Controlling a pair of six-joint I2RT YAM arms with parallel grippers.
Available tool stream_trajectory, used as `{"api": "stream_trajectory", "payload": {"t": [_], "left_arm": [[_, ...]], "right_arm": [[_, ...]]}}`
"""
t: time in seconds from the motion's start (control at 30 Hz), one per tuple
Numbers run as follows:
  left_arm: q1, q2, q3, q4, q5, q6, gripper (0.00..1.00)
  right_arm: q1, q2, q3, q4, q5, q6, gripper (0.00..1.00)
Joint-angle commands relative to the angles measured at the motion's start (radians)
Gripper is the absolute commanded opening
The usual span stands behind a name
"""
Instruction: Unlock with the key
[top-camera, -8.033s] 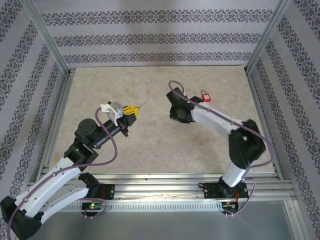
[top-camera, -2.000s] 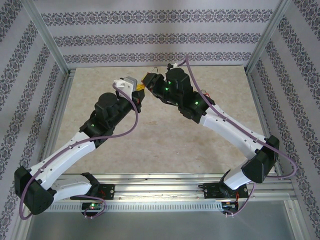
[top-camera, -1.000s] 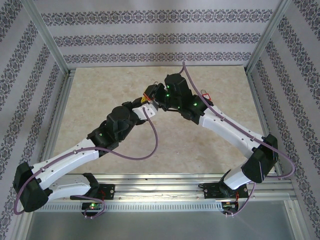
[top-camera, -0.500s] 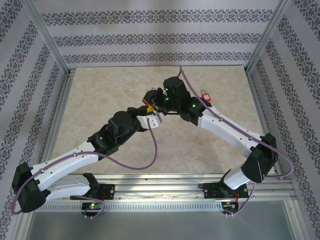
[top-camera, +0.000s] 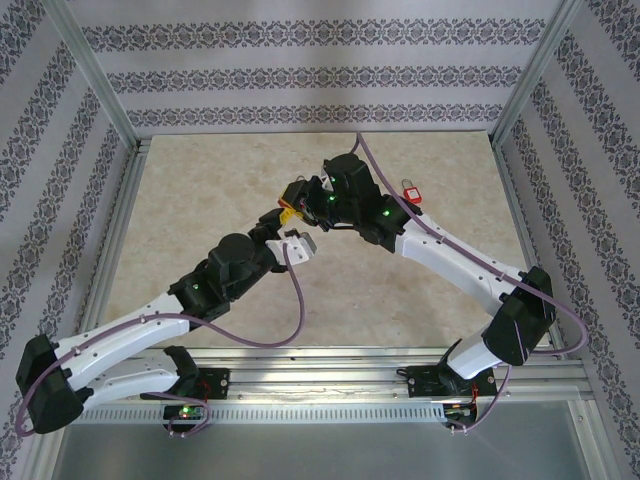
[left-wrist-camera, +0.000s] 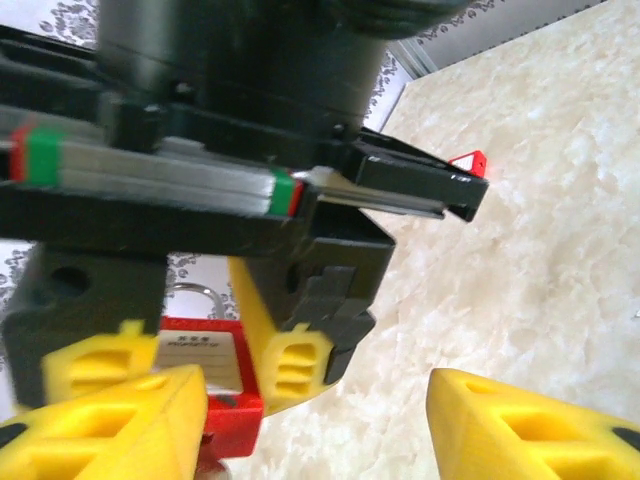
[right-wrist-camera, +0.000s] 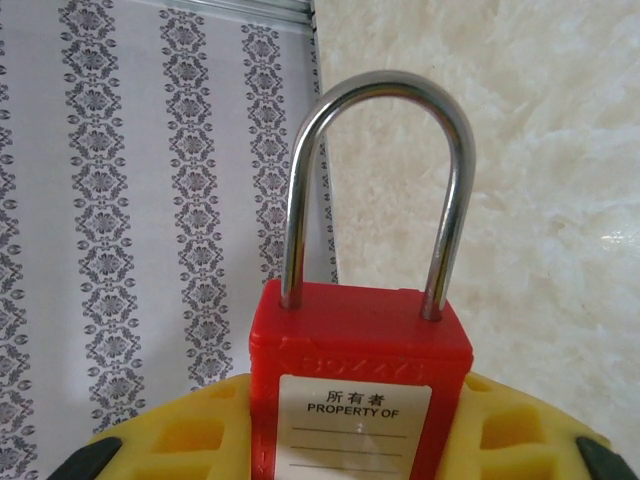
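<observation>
While the right claw (right-wrist-camera: 360, 440) squeezes the red plastic padlock with the silver metal loop (right-wrist-camera: 360, 350) between its yellow pads (right-wrist-camera: 170, 440), the loop points away from the claw. Just beside that lock, the left claw (left-wrist-camera: 315, 400) is wide open and holds nothing. Another small red padlock (top-camera: 410, 192) lies on the pale marble tabletop (top-camera: 200, 180), well apart from the first lock.

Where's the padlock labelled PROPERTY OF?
In the right wrist view the padlock is clamped between the right gripper's yellow fingers; from above, that gripper is mid-table, beside the left gripper.
</observation>
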Motion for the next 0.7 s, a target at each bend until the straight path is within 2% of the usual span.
{"api": "stream_trajectory", "payload": {"t": [0.0, 0.1, 0.17, 0.33, 0.47, 0.57, 0.67], "left_arm": [[0.023, -0.072, -0.012, 0.017, -0.021, -0.109, 0.65], [0.032, -0.132, -0.019, -0.013, -0.014, -0.181, 0.67], [0.032, -0.166, -0.025, -0.041, 0.001, -0.230, 0.75], [0.032, -0.251, -0.050, -0.117, 0.033, -0.374, 0.76], [0.037, -0.313, -0.054, -0.169, 0.014, -0.569, 0.79], [0.039, -0.324, -0.044, -0.212, 0.058, -0.675, 0.78], [0.039, -0.363, -0.094, -0.169, 0.058, -0.732, 0.74]], "right_arm": [[0.008, -0.017, -0.012, 0.030, -0.026, -0.005, 0.00], [0.005, -0.016, -0.011, 0.028, -0.024, -0.006, 0.00], [0.002, -0.013, -0.006, 0.026, -0.024, -0.010, 0.00], [-0.003, -0.008, 0.008, 0.016, -0.020, -0.020, 0.00], [-0.005, -0.010, 0.013, 0.009, -0.014, -0.029, 0.00], [-0.006, -0.004, 0.017, 0.011, -0.017, -0.028, 0.00], [-0.006, -0.003, 0.019, 0.014, -0.023, -0.028, 0.00]]}}
